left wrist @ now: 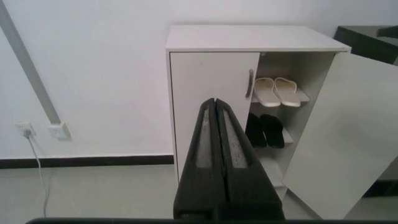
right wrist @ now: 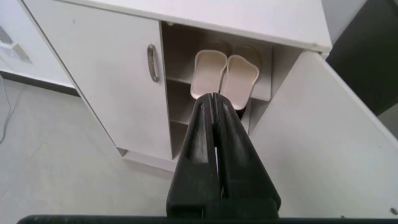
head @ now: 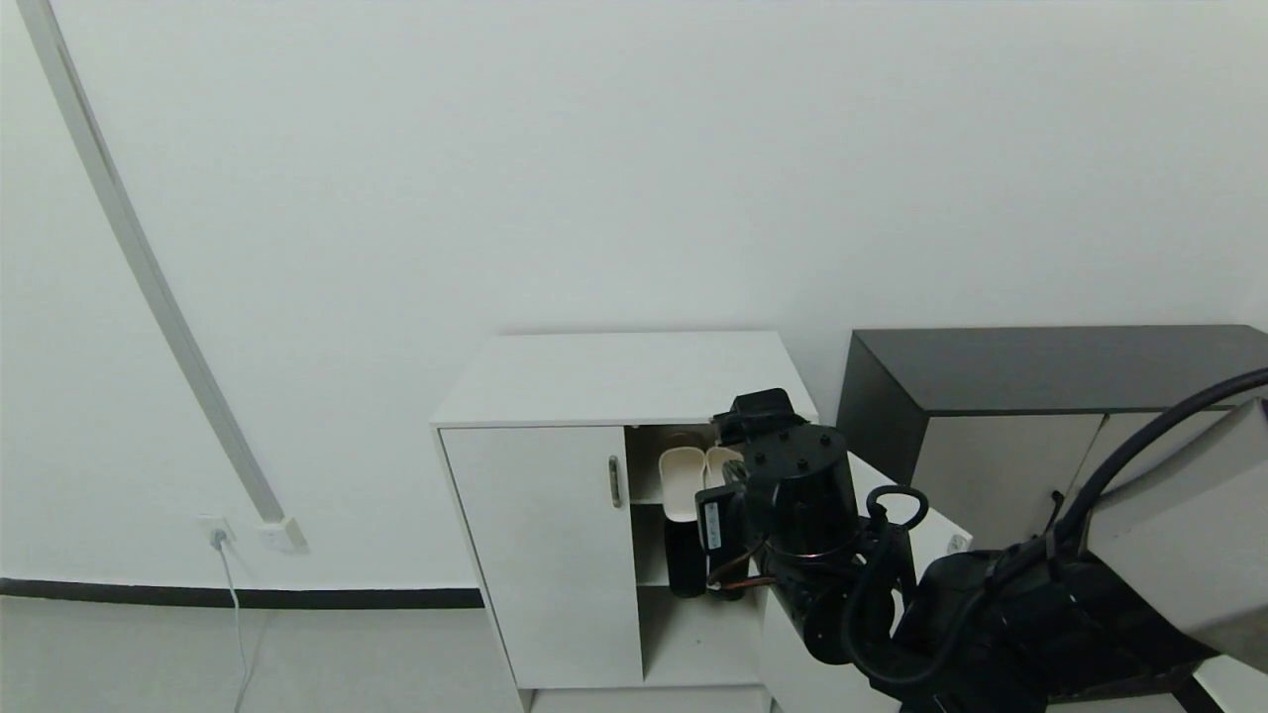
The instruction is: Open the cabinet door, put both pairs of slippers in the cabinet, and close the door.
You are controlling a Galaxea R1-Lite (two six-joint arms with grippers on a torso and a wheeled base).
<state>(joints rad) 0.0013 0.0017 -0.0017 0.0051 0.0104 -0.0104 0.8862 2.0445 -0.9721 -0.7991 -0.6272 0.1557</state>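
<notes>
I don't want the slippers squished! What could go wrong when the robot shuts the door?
The cream slippers seem to stick out a little in front, so the closing door might catch them. The right gripper is shut and sits before the opening; swinging the door could bump that arm.

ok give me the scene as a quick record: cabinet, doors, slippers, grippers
cabinet: white, against the wall
left door: shut
right door: open
cream slippers: upper shelf, side by side
black slippers: shelf below
left gripper: fingers shut, empty, facing the cabinet
right gripper: fingers shut, empty, before the open side
task left: close the door
</notes>
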